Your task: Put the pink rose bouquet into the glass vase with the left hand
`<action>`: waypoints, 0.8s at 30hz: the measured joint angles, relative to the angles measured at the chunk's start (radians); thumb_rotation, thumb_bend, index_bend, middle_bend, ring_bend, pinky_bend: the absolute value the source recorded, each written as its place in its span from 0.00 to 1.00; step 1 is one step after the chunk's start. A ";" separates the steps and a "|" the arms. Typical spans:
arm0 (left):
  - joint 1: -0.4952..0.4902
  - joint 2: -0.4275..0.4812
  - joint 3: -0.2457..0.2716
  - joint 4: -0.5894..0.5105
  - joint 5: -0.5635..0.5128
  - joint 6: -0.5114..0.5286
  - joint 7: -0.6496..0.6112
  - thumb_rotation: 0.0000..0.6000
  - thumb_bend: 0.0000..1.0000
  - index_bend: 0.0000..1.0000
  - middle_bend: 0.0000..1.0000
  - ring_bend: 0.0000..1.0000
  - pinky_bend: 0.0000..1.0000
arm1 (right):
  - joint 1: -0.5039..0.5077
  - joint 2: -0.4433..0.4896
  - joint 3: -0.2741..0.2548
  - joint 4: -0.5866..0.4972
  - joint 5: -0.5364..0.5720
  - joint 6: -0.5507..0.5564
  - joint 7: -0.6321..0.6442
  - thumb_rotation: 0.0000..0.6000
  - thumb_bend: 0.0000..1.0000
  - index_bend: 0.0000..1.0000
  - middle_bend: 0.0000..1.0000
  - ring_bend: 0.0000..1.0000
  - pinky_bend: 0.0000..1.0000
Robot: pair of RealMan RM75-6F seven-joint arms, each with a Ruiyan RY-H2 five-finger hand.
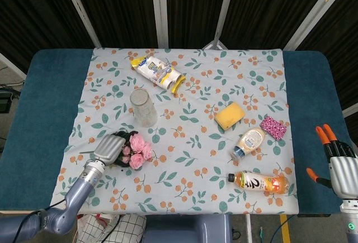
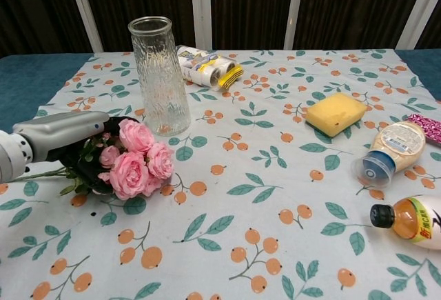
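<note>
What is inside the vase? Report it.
The vase looks empty: only tablecloth pattern shows through the glass. The bouquet lies on the cloth beside it, left hand around its stems.

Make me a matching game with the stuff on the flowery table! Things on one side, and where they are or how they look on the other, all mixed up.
Things:
1. glass vase
2. pink rose bouquet
3. yellow sponge
4. orange bottle

Descriptions:
A. lying on its side near the table's front edge, black cap
B. standing upright and empty
C. lying flat, right of the vase
D. on the cloth, with the left hand around its stems

Pairs: 1-B, 2-D, 3-C, 4-A
</note>
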 measured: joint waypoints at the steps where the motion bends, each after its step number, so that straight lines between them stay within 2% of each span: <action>1: -0.003 -0.004 0.001 0.005 0.000 0.001 0.008 1.00 0.34 0.29 0.36 0.28 0.44 | 0.000 0.000 0.000 0.000 0.001 -0.001 0.001 1.00 0.22 0.06 0.01 0.20 0.21; 10: -0.032 -0.035 0.008 0.018 -0.010 0.009 0.080 1.00 0.42 0.46 0.48 0.35 0.50 | 0.001 0.001 0.002 0.001 0.005 -0.004 0.009 1.00 0.22 0.06 0.01 0.20 0.21; 17: -0.040 -0.021 0.005 -0.015 0.016 0.035 0.088 1.00 0.42 0.49 0.51 0.37 0.50 | -0.001 0.004 0.004 0.001 0.005 0.000 0.020 1.00 0.22 0.06 0.01 0.20 0.21; 24: -0.034 0.018 0.004 -0.039 0.077 0.065 0.024 1.00 0.42 0.53 0.55 0.40 0.51 | 0.000 0.006 0.002 -0.003 0.006 -0.005 0.025 1.00 0.22 0.06 0.01 0.20 0.21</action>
